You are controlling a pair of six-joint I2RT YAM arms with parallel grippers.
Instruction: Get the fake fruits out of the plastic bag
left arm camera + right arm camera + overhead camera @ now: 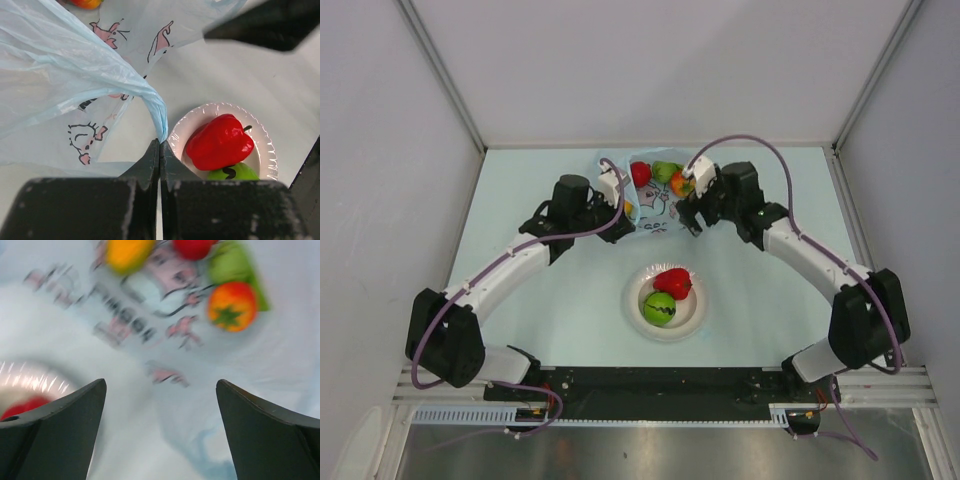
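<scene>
Pale bench (760,330) under us: our left gripper (159,150) pinches the bag (60,75) by its edge; our right gripper (161,385) hangs open, mid-unloading. Next we close on the fruit (231,305) ahead of it.

No legible text is showing in any view. The plastic bag (60,70) is carrying a row of dark lettering (122,322) beside its pink cartoon figures (107,32) (blurred at the right wrist, too small from above), and none of it is reading clearly.
</scene>
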